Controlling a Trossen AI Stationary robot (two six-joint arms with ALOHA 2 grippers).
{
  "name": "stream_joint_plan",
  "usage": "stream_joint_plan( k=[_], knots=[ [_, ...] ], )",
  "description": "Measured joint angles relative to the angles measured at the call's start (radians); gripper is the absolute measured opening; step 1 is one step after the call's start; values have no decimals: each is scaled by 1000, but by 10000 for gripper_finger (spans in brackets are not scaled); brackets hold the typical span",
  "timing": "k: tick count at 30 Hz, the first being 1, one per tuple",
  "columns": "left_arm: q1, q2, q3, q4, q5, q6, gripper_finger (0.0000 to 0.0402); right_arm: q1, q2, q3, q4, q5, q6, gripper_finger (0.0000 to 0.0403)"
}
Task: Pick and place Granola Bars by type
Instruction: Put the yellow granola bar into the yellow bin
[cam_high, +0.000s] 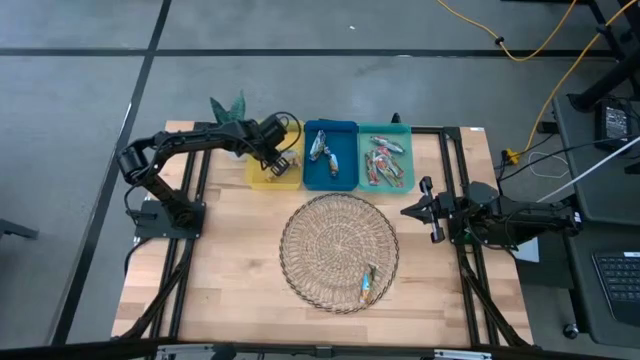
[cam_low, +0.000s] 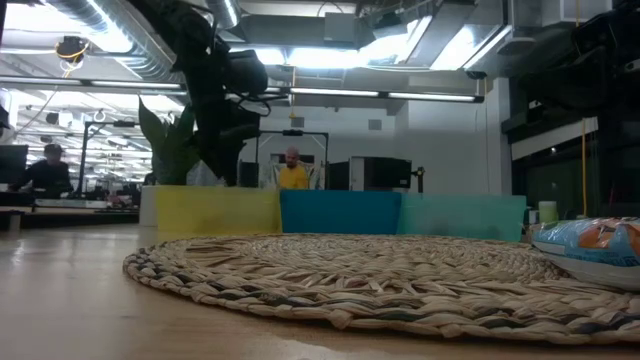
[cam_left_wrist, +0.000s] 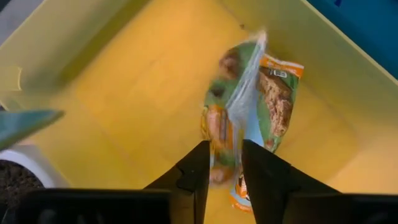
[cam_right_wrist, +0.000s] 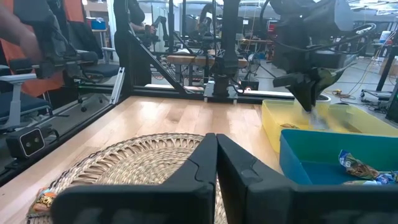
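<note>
My left gripper (cam_high: 272, 160) (cam_left_wrist: 225, 149) points down into the yellow bin (cam_left_wrist: 137, 81), its fingers a little apart. A blurred granola bar (cam_left_wrist: 219, 121) in a green and orange wrapper shows just below the fingertips, beside a like bar (cam_left_wrist: 278, 99) lying on the bin floor. The blue bin (cam_high: 345, 128) holds blue-silver bars (cam_high: 320, 150). The teal bin (cam_high: 400, 130) holds red-orange bars (cam_high: 385, 160). One bar (cam_high: 368, 285) (cam_low: 590, 240) lies on the round woven basket (cam_high: 330, 240). My right gripper (cam_high: 418, 210) (cam_right_wrist: 216, 146) waits shut at the table's right. My left gripper is letting go of the blurred bar from above, slanting down, one finger (cam_left_wrist: 199, 168) on each side of its near end (cam_left_wrist: 224, 163). I cannot tell whether the fingers touch the wrapper or whether the bar lies on the bin floor.
A green potted plant (cam_high: 228, 108) stands just beyond the yellow bin at the far left. The three bins sit side by side along the far edge. The basket takes up the table's middle. People and desks show in the room behind.
</note>
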Motion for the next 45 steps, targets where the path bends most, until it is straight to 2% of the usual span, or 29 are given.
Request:
stream_joint_plan(
  k=[8,20,28,34,45],
  knots=[
    [-34,0,17,-26,-29,-30,98,0,0,0,0,0,2,14],
    [-149,0,197,-44,-34,-49,97,0,0,0,0,0,1,14],
    [-300,-1,346,-35,-27,-44,94,0,0,0,0,0,1,14],
    [-447,-1,437,33,-25,40,94,0,0,0,0,0,2,14],
    [-672,-1,462,249,-24,152,99,0,0,0,0,0,2,14]
  ],
)
